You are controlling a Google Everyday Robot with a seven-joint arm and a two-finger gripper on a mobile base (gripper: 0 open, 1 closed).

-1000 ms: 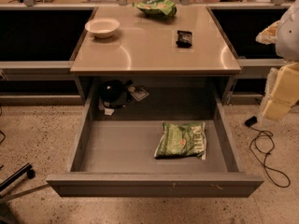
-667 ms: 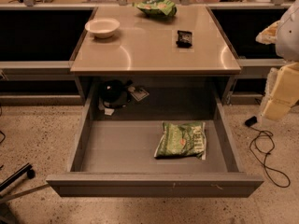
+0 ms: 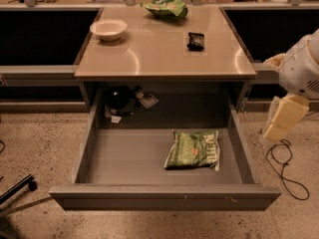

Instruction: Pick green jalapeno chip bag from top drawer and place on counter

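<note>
The green jalapeno chip bag [image 3: 193, 149] lies flat in the right half of the top drawer [image 3: 164, 197], which is pulled fully open. The beige counter [image 3: 159, 54] sits above and behind it. My gripper [image 3: 285, 117] hangs at the right edge of the view, outside the drawer's right wall, level with the drawer's back and well apart from the bag. It holds nothing that I can see.
On the counter are a white bowl [image 3: 108, 29], a small black packet [image 3: 196, 40] and a rounder green bag [image 3: 167, 7] at the back. A dark object [image 3: 119, 99] sits inside the drawer at its back left. A cable [image 3: 284, 168] lies on the floor at right, a chair base [image 3: 15, 190] at left.
</note>
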